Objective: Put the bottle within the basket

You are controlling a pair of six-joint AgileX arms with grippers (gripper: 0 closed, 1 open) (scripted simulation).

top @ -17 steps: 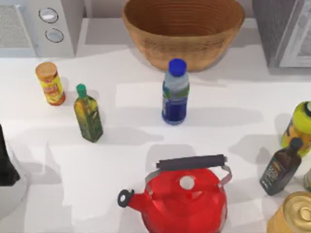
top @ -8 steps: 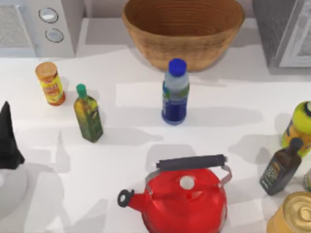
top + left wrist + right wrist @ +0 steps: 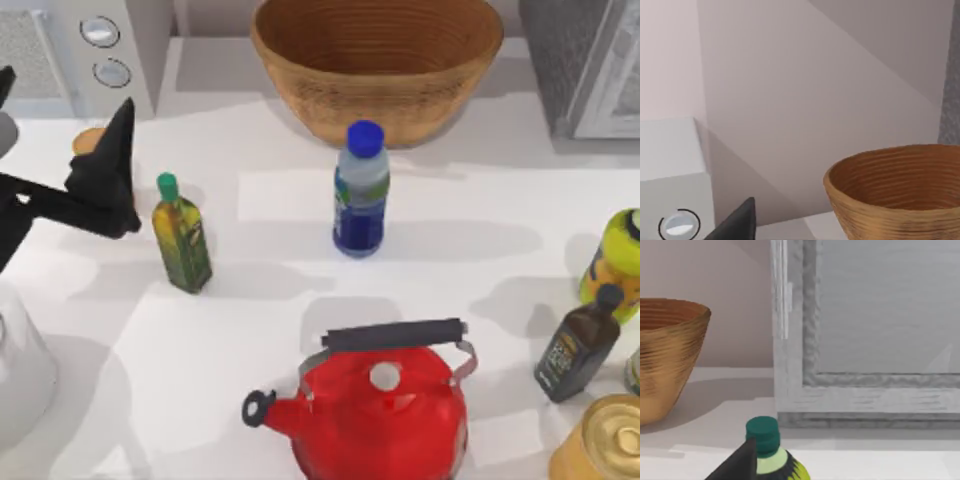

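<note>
the bottle (image 3: 361,190) stands upright mid-table, just near of the basket (image 3: 377,65). likely light, smooth, slippery plastic; grip its body. left gripper (image 3: 60,150), far left, fingers apart.

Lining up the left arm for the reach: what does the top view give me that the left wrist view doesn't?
Top view alone: the bottle upright in front of the basket, the oil bottle, the red kettle, and the left claw at the table's left. Left wrist view alone: the back wall behind the basket. Both: the basket and the white appliance with knobs.
</note>
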